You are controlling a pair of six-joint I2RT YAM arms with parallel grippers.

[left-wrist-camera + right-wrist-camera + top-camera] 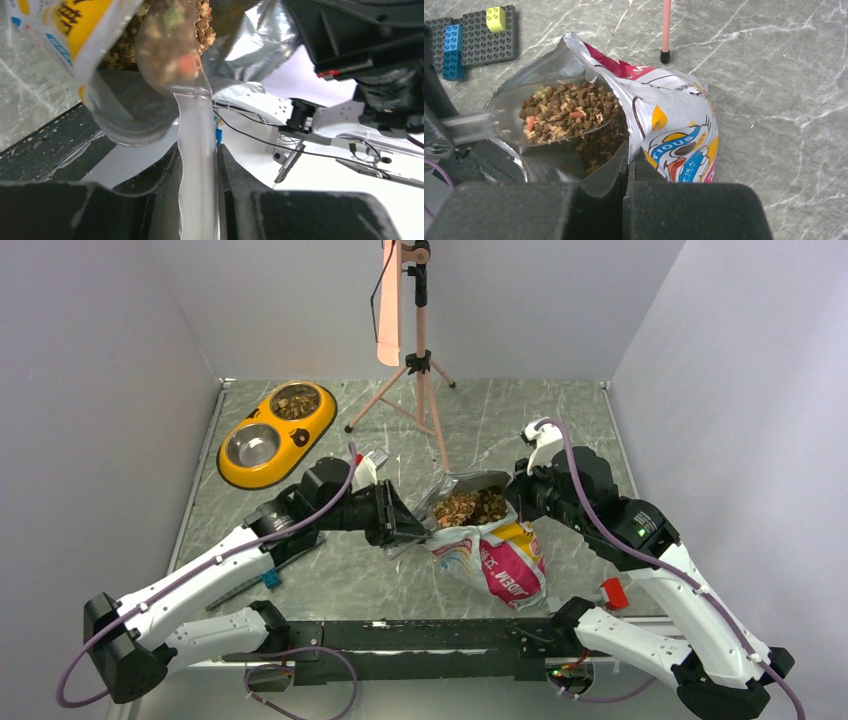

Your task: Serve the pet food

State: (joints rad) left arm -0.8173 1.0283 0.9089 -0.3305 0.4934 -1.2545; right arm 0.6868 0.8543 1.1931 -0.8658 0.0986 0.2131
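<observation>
Well, the left wrist view looks up along the left hand (197,156), narrowed onto the clear handle of a scoop (167,55). The scoop's bowl sits at the top centre of the frame, seen from below. Brown kibble (205,30) shows at its edge. The bag (75,22), yellow and white, fills the upper left, and its silver lining is at top centre.

From the right wrist view, the right hand (626,161) at bottom centre is pinched closed on the bag's (674,132) open rim. Left of centre the scoop holds a heap of kibble (564,112) over the bag's mouth, with more kibble below it inside. A grey brick plate (479,42) lies in the upper left on the desk (774,75), and a pink tripod (666,25) leg stands at top centre.

From above, both hands meet at the bag in the middle of the frame, the left hand (415,527) on its left and the right hand (515,495) on its right. A yellow dish (262,465) sits in the upper left, well apart, with kibble in its far bowl.
</observation>
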